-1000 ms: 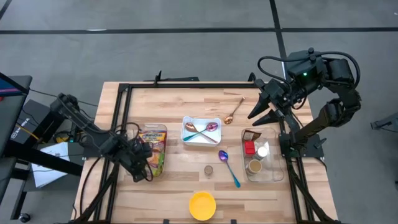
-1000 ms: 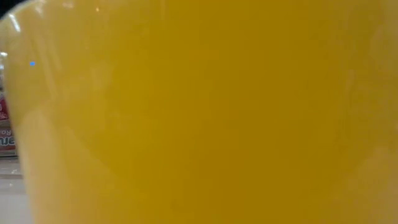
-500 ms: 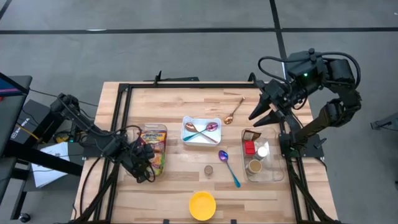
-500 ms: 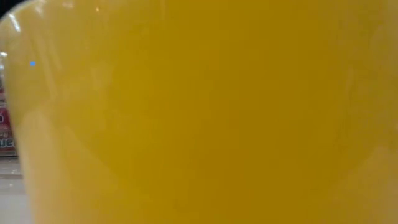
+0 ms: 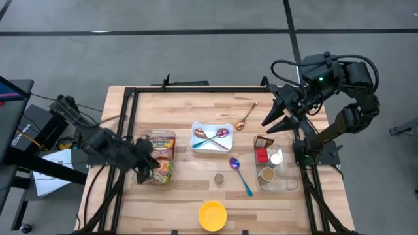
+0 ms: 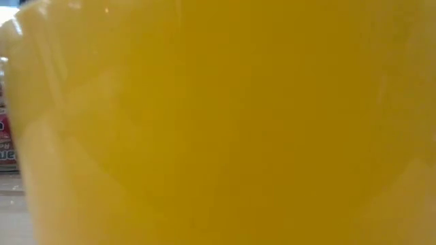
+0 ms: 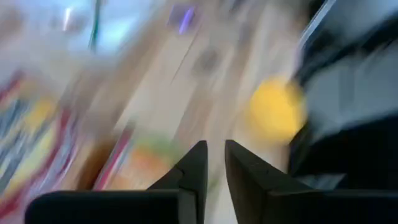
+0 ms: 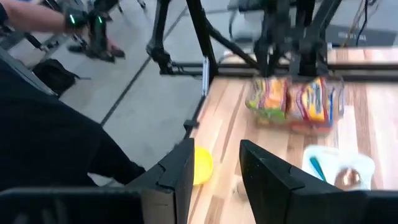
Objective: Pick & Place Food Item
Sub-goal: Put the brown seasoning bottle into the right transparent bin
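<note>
- The pale wooden table (image 5: 196,117) carries everything, and the clutter on it is the first hazard: any low sweep across the middle could knock something aside.
- The clear plastic tub of colourful food packets (image 5: 161,158) sits on the table's left side, with the packets inside it. The left gripper (image 5: 145,166) is well above the tub; a sideways push here would likely pass over the tub rather than lift a packet.
- In the left wrist view that arm's two fingers (image 7: 193,171) stand nearly together with a narrow gap and nothing visibly between them, so a grasp may close on air or catch only a slippery wrapper corner.
- The clear rectangular container holding a red block and a small cup (image 5: 273,163) lies on the right, close below the right gripper (image 5: 277,121), which hangs over the table's right rear with its fingers spread apart and empty; a drop there could upset it.
- The white square dish with two spoons (image 5: 211,137) is near the tub; a carried packet swung low could clip it.
- The round yellow plastic bowl (image 5: 213,215) at the front edge fills the low view, hiding heights there.
- The loose blue-handled purple spoon (image 5: 239,175) could be flicked off.
</note>
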Controlling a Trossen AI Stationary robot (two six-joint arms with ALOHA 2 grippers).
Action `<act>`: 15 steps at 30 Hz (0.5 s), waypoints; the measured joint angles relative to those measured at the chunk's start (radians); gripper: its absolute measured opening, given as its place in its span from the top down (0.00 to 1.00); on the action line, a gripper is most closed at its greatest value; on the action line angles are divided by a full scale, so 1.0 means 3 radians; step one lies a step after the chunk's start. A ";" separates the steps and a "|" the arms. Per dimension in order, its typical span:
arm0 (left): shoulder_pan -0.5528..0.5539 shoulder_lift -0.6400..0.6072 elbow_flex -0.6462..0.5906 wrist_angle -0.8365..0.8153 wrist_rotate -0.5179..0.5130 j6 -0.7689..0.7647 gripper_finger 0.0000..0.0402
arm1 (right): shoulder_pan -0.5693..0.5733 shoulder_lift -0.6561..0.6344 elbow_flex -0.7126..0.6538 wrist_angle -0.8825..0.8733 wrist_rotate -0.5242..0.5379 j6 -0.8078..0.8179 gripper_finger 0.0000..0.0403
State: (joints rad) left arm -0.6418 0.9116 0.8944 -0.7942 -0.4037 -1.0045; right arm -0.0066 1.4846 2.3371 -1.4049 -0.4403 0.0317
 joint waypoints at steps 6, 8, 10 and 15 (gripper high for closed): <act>0.0001 -0.0298 0.0005 0.1366 -0.1348 0.0931 0.81 | -0.0004 -0.0110 -0.0002 -0.0417 0.0365 0.0022 0.70; 0.0017 -0.0318 0.0008 0.2077 -0.1818 0.1702 0.78 | -0.0004 -0.0182 -0.0001 -0.0346 0.0436 0.0096 0.70; 0.0093 -0.0305 0.0009 0.2817 -0.2074 0.2627 0.75 | -0.0004 -0.0304 -0.0001 -0.0272 0.0562 0.0176 0.70; 0.0441 -0.0267 0.0010 0.4414 -0.1954 0.4150 0.63 | -0.0002 -0.0642 0.0001 -0.0139 0.0948 0.0446 0.70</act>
State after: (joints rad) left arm -0.5095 0.8315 0.8974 0.5300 -0.9899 0.2405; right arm -0.0072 1.2921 2.3375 -1.4467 -0.1559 0.1655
